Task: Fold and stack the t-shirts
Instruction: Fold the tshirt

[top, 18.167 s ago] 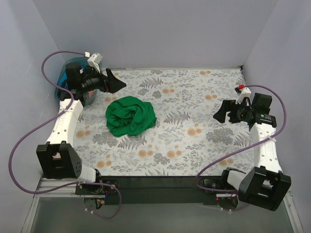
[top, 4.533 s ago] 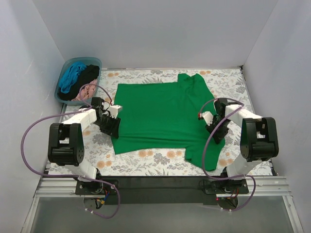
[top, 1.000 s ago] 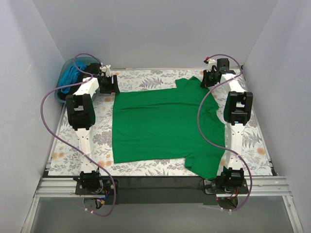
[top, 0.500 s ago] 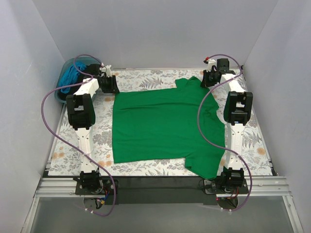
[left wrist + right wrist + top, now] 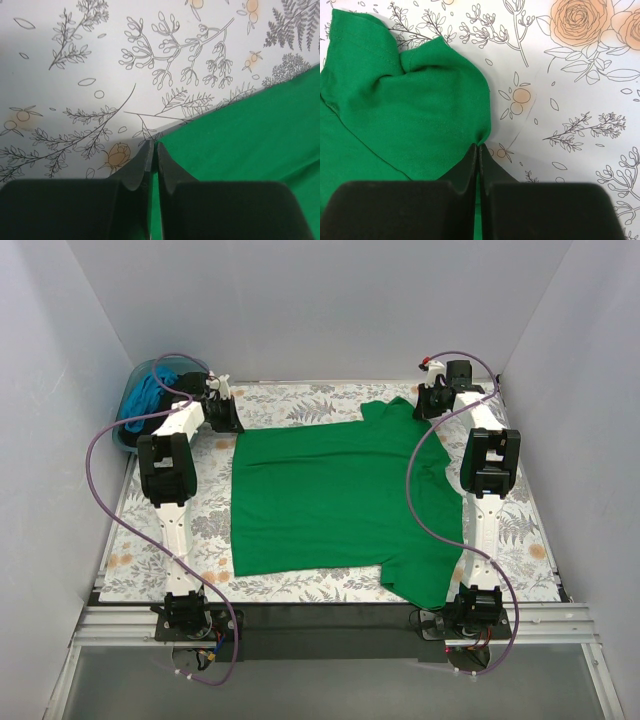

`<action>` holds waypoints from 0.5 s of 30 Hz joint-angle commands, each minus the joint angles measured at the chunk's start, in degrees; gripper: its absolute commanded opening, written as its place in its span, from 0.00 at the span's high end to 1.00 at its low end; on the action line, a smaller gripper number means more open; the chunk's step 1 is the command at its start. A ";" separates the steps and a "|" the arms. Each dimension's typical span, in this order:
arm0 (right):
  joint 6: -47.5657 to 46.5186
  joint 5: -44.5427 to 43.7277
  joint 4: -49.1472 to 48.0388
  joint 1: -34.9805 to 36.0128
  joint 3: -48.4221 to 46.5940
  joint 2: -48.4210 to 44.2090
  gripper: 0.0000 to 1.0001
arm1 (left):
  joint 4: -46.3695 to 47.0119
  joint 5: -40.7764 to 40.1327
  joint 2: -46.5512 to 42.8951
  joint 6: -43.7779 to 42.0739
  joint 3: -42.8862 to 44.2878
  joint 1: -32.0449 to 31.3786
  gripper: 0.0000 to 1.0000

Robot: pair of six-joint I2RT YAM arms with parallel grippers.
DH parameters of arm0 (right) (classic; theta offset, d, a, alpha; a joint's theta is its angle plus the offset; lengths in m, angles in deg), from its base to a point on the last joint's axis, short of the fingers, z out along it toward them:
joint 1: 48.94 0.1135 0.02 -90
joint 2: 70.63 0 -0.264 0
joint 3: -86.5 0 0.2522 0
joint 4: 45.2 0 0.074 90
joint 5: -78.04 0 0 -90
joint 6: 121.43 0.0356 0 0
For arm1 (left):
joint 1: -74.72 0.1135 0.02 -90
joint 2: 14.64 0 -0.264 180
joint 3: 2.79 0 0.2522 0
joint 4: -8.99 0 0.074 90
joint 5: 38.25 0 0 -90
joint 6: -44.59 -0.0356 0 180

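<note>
The green shirt (image 5: 330,500) lies spread flat across the middle of the flowered tablecloth (image 5: 330,405), one sleeve reaching toward the near right corner. Two grippers grip its far edge. The left gripper (image 5: 154,148) is clamped on the far left corner, and the right gripper (image 5: 479,148) is clamped on the bunched far right sleeve, I'd guess to pull it smooth or start a fold. One tub (image 5: 133,410) sits at the far left corner, showing one teal-blue shirt (image 5: 150,395) and a black one; anything else in it is hidden.
</note>
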 commanded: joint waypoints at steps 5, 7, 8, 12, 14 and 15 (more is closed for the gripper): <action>-0.34 -0.22 -4.75 -0.85 -2.41 -6.03 0.99 | 2.82 -1.43 -1.63 0.34 3.06 0.22 1.00; -0.34 -0.48 -5.54 -1.11 -2.84 -6.56 0.99 | 4.32 -1.25 -2.77 0.43 2.45 0.66 1.00; -0.25 -0.48 -5.72 -1.46 -3.11 -6.73 0.99 | 4.85 -1.08 -3.12 0.34 2.28 0.75 1.00; -0.42 0.22 -6.42 -1.90 -3.29 -7.88 0.99 | 6.17 -0.55 -4.97 -0.89 1.57 0.92 1.00; -0.86 0.31 -6.51 -1.99 -2.94 -8.58 0.99 | 6.43 0.06 -6.11 -1.42 0.78 0.93 1.00; -1.39 0.40 -6.51 -1.99 -2.33 -9.28 0.99 | 7.13 0.15 -6.64 -1.77 0.08 1.01 1.00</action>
